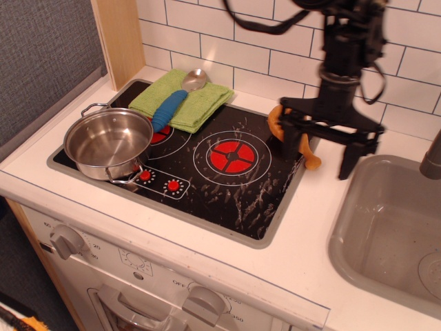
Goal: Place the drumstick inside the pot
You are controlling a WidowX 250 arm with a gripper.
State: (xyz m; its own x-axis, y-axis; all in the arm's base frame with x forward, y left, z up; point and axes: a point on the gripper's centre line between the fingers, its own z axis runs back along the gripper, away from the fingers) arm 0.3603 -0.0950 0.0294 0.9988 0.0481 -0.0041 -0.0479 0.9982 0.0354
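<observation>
- Overhead, gripper (318,148) hangs at the right rim of the stovetop (207,176), fingers spread wide, gripping nothing.
- Drumstick (293,138) lies at that rim, partly hidden by the left finger; contact unclear.
- Long axis runs from backsplash toward sink (393,227), knobbed end sinkward.
- Pot (109,145) sits on stovetop's far left corner.

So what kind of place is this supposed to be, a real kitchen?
It looks like a toy play kitchen rather than a real one: a printed stovetop with painted red burners, plastic oven knobs below, a grey sink alongside, and a small steel pot.
</observation>
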